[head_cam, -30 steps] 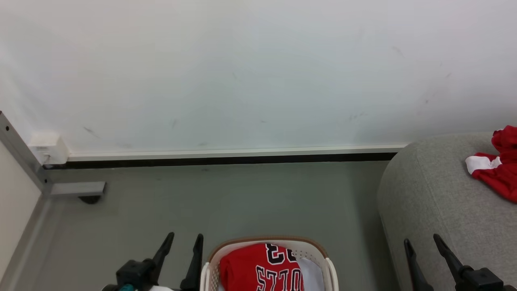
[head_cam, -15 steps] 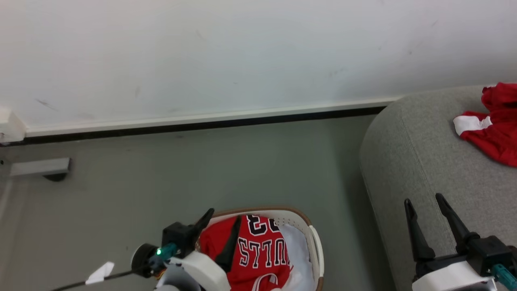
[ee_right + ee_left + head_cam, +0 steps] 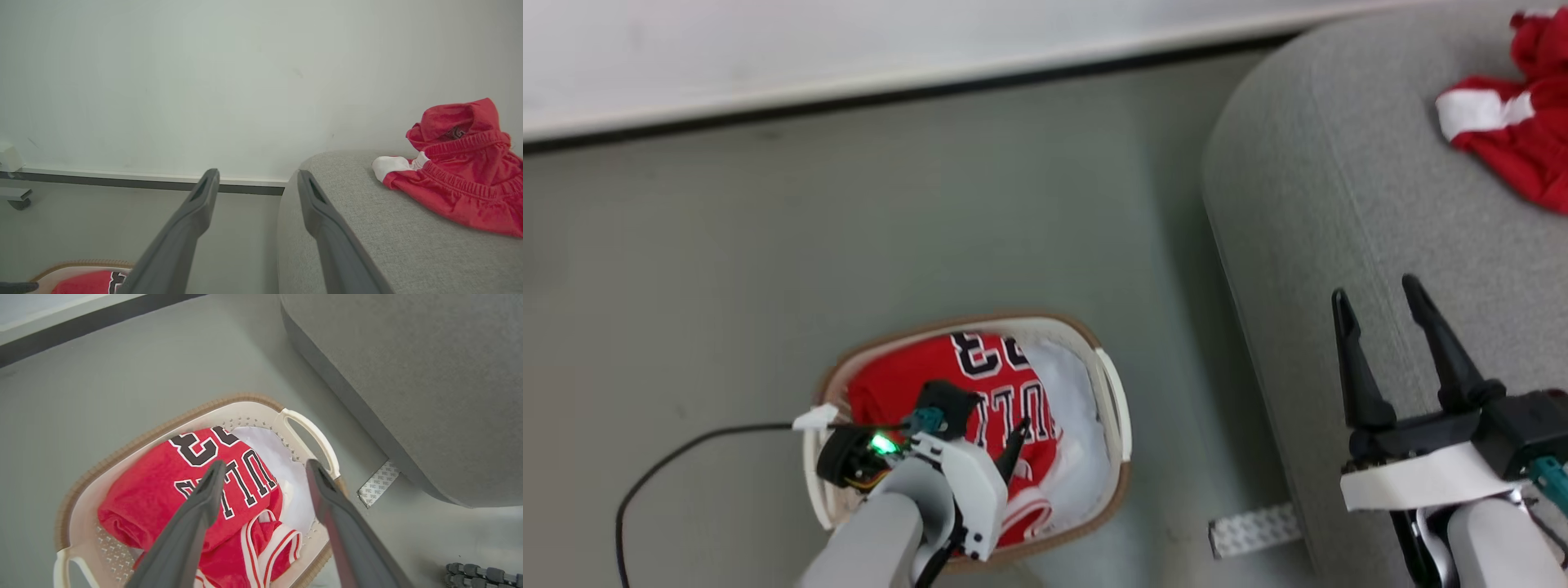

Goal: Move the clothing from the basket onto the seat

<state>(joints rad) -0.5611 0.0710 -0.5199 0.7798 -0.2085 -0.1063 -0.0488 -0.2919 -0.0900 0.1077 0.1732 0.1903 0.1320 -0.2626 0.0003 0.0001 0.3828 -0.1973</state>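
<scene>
The white basket [image 3: 1112,400] with its brown rim stands on the grey floor, left of the seat [image 3: 1339,163]. A red jersey [image 3: 894,384] with black-and-white letters lies folded inside it, over a white pad [image 3: 1066,384]. My left gripper [image 3: 1001,441] hangs open just above the jersey [image 3: 155,486], fingers spread over the lettering and not touching it [image 3: 265,465]. A second red garment with white trim [image 3: 1519,147] lies crumpled on the seat, and it looks like shorts [image 3: 461,192]. My right gripper [image 3: 1374,291] is open and holds nothing, beside the seat's near edge [image 3: 257,173].
A patch of white patterned tape [image 3: 1252,528] is stuck to the floor at the seat's base. A black cable [image 3: 670,457] loops from my left wrist over the floor. The wall's dark baseboard [image 3: 849,94] runs behind, with bare floor between it and the basket.
The head camera has tilted down, so the scene has shifted up. My left gripper has moved from beside the basket to over the jersey. The right gripper stays open.
</scene>
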